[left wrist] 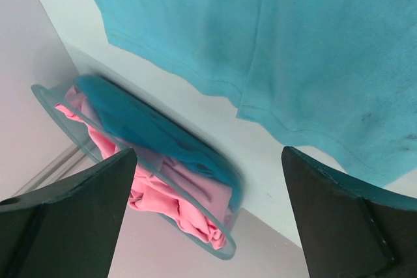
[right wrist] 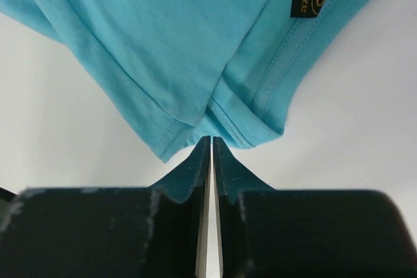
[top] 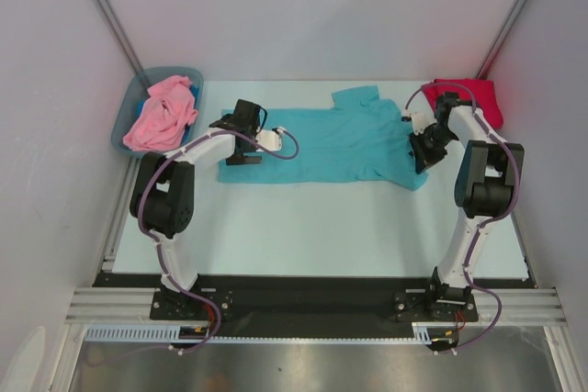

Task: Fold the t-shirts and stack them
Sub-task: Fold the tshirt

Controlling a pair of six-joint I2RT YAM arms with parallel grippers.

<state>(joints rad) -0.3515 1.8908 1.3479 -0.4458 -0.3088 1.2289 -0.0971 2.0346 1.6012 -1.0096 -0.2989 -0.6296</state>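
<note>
Left end effector point(left wrist: 208, 154) wide, right one point(right wrist: 212, 140) closed

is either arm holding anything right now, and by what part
The right gripper has its fingers closed on nothing, just above the teal t-shirt, at a folded edge beside its collar. The left gripper is open and holds nothing.

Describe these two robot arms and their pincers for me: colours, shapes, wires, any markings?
The left arm and right arm match: smooth white shells joined by chunky black joints, on black bases. Thin purple cables loop along each. The left gripper and right gripper each have two dark, wedge-shaped fingers. No markings show.
</note>
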